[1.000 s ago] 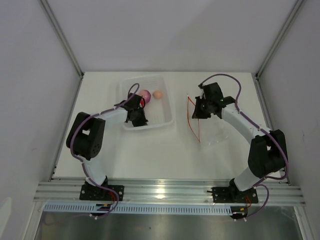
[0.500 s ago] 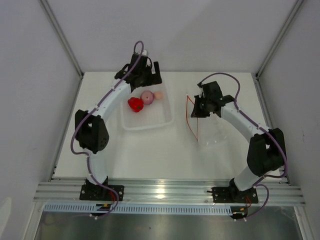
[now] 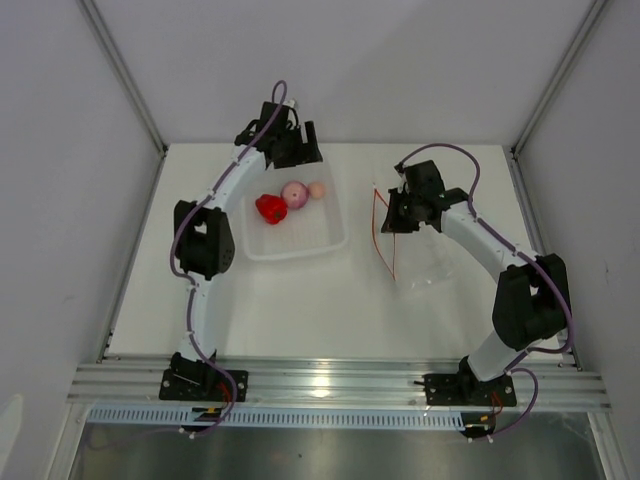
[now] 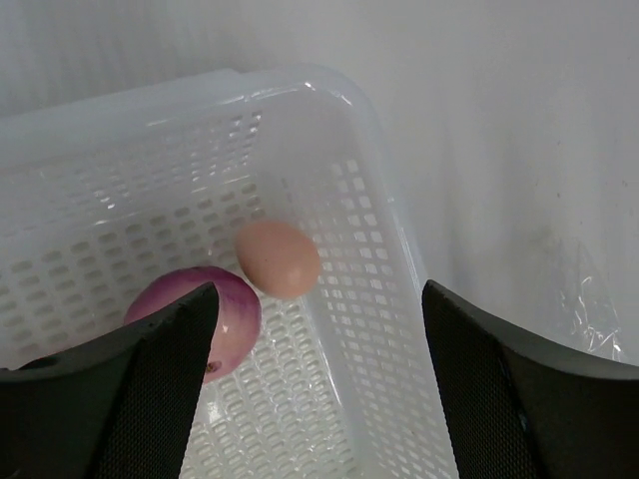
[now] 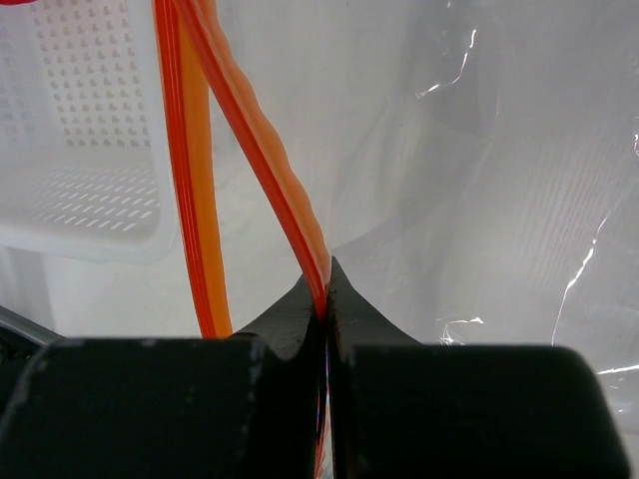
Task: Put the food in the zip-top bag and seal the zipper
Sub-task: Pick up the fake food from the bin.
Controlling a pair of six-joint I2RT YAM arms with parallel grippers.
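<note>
The food lies in the white tray (image 3: pixel 300 250): a red pepper-like piece (image 3: pixel 270 208), a purple-pink one (image 3: pixel 294 193) and a peach egg-like ball (image 3: pixel 316 189). My left gripper (image 3: pixel 296 150) hangs open over the tray's far edge with nothing between its fingers. In the left wrist view the purple piece (image 4: pixel 200 314) and the peach ball (image 4: pixel 278 257) lie below the left gripper (image 4: pixel 318 299). My right gripper (image 3: pixel 395 215) is shut on the zipper (image 5: pixel 250 130) of the clear zip-top bag (image 3: pixel 425 255). It holds one orange strip up, so the mouth gapes toward the tray.
The tray's perforated wall (image 4: pixel 379 130) stands between the food and the bag, whose corner (image 4: pixel 589 309) shows at the right. White enclosure walls and metal posts bound the table on three sides.
My left gripper has opened, lifted out of the tray and moved to its far edge. The red piece now lies uncovered. The right gripper keeps its hold on the zipper.
</note>
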